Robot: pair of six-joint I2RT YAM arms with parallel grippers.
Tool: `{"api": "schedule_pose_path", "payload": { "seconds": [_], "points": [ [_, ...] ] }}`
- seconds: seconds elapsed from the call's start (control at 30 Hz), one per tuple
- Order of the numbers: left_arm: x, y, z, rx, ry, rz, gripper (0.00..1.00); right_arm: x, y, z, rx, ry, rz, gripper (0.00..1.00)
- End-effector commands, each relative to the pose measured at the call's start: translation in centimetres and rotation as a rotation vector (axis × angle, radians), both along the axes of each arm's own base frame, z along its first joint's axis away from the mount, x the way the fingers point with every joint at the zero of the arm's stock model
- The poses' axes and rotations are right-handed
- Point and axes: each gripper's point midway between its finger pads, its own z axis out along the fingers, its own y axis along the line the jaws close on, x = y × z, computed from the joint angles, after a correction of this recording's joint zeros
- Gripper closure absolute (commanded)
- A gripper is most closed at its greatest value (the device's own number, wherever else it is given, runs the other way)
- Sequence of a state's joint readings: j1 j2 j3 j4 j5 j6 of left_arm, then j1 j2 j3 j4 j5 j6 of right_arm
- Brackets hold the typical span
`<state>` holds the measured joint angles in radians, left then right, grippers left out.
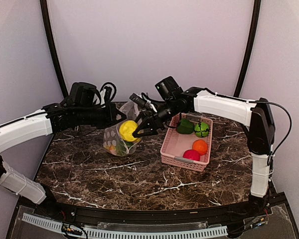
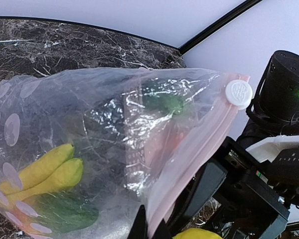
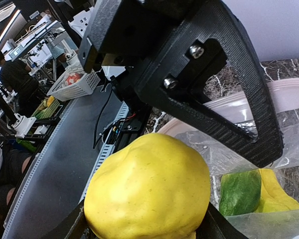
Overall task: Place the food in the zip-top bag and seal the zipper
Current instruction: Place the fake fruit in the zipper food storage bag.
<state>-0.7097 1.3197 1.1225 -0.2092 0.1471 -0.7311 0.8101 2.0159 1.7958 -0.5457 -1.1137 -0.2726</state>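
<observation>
The dotted clear zip-top bag (image 1: pixel 117 139) stands on the marble table, held up by my left gripper (image 1: pixel 123 115), which is shut on its pink zipper strip (image 2: pixel 189 159); a white slider (image 2: pixel 238 92) sits at the strip's far end. Inside lie a yellow banana (image 2: pixel 47 172) and a green pepper (image 2: pixel 65 214). My right gripper (image 1: pixel 137 133) is shut on a yellow pepper (image 3: pixel 149 191) at the bag's mouth (image 1: pixel 128 130). A green pepper, a striped green ball, an orange (image 1: pixel 200 146) and a red-pink ball (image 1: pixel 191 155) lie in the pink basket.
The pink lattice basket (image 1: pixel 183 160) stands right of the bag. The table's curved front edge (image 1: pixel 139 211) lies near the arm bases. A black frame arch and pale walls stand behind.
</observation>
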Motion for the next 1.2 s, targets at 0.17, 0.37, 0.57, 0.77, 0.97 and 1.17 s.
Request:
{"api": "schedule_pose_path", "payload": {
  "seconds": [0.17, 0.37, 0.57, 0.77, 0.97, 1.17],
  "points": [
    [-0.4, -0.1, 1.5, -0.044, -0.024, -0.014, 0.99, 5.3, 1.3, 1.0, -0.095, -0.129, -0.3, 0.45],
    [-0.4, 0.2, 1.3, -0.029, -0.022, -0.003, 0.99, 9.5, 0.4, 0.8, -0.207, -0.247, -0.552, 0.42],
    [-0.3, -0.3, 0.6, -0.041, -0.003, -0.012, 0.99, 7.6, 1.7, 3.1, -0.151, -0.251, -0.488, 0.32],
    [0.2, -0.6, 0.2, -0.014, -0.003, -0.016, 0.99, 5.9, 2.5, 5.5, -0.128, -0.303, -0.45, 0.15],
    [0.4, 0.5, 0.3, 0.013, -0.036, 0.023, 0.99, 4.6, 0.7, 8.1, -0.081, -0.379, -0.441, 0.11],
    [0.8, 3.2, 1.5, -0.004, -0.062, 0.142, 0.99, 6.3, -2.6, 8.9, -0.131, -0.489, -0.528, 0.11]
  ]
}}
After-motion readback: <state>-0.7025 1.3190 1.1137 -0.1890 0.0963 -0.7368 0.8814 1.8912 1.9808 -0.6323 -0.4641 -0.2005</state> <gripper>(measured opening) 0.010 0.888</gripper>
